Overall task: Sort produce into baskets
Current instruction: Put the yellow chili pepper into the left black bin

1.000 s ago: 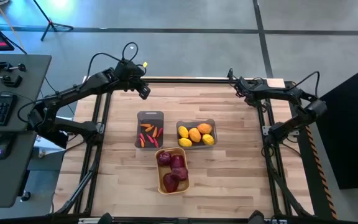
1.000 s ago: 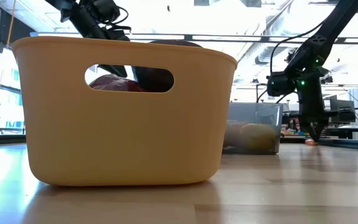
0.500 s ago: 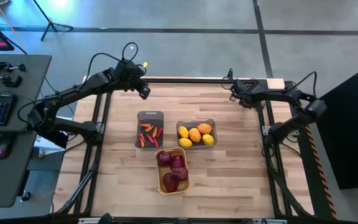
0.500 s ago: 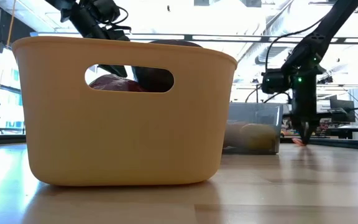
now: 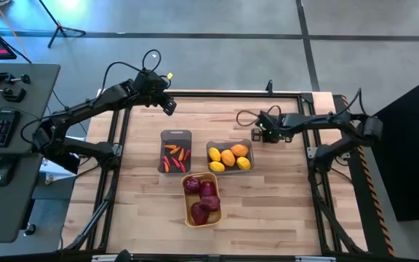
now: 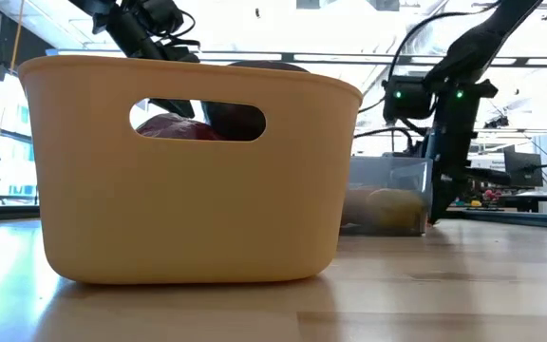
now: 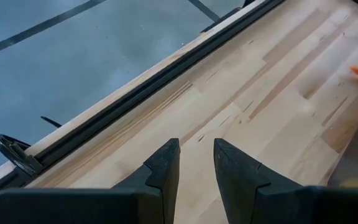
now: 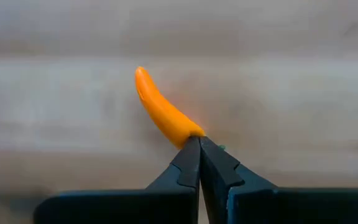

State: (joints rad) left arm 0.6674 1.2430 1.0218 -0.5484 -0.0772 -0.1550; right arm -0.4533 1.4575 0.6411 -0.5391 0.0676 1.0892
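Note:
My right gripper (image 5: 262, 135) is over the table just far-right of the grey bin of yellow and orange ovals (image 5: 229, 156) and is shut on a thin orange carrot-like piece (image 8: 163, 112). It also shows in the low view (image 6: 442, 195). A second grey bin (image 5: 175, 151) holds several orange-red carrot-like pieces. The yellow-orange bin (image 5: 201, 198) holds dark red round ones. My left gripper (image 5: 169, 108) waits open and empty above the table's far left; its fingers show in the left wrist view (image 7: 196, 155). My right gripper pinches one end of the carrot-like piece (image 8: 188, 132) between its two fingertips, only at their free ends. The fingers point down from above. The rest of the piece sticks out past the fingertips, over the wooden table.
The three bins stand close together at the table's middle. The yellow-orange bin (image 6: 188, 171) fills the low view's front, with the grey bin of ovals (image 6: 387, 195) behind it. A black frame rail (image 5: 217, 93) runs along the far edge. Bare wood (image 5: 282, 196) lies to the right.
My right gripper has gone from the table's far right corner toward the left and near edges, up to the grey bin of ovals, staying shut on the carrot-like piece and carrying it along.

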